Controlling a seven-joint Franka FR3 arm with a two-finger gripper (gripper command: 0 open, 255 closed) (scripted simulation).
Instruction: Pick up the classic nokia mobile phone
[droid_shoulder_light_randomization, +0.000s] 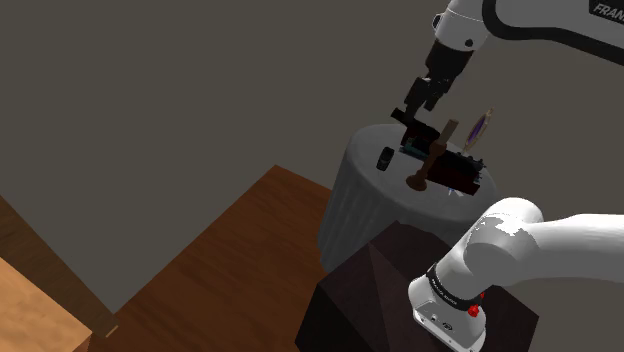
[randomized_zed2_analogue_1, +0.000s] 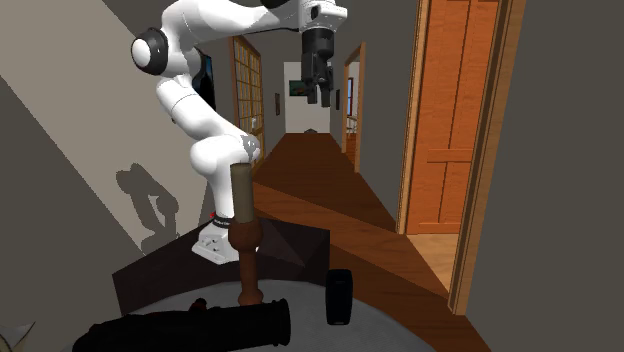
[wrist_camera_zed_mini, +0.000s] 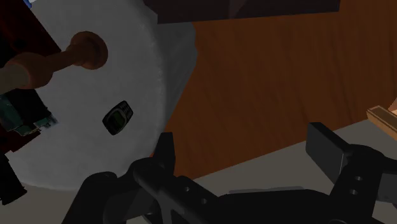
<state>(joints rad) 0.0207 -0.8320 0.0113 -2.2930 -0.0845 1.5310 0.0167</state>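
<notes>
Progress: none so far. Left to do: lowering the gripper (wrist_camera_zed_mini: 245, 149), spread wide and empty, onto the phone (wrist_camera_zed_mini: 119, 118) near the round table's (wrist_camera_zed_mini: 146, 63) edge, clenching, lifting.

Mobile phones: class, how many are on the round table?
1. The phone sits near the edge of the round table, apart from the brown post; the dark clutter beyond could hide another.

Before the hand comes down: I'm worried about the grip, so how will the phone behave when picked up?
The phone is a small, blocky slab, so probably stiff and light. Its smooth dark shell might slip in a loose grip. It sits near the rim of the table, so a sideways nudge could push it off.
</notes>
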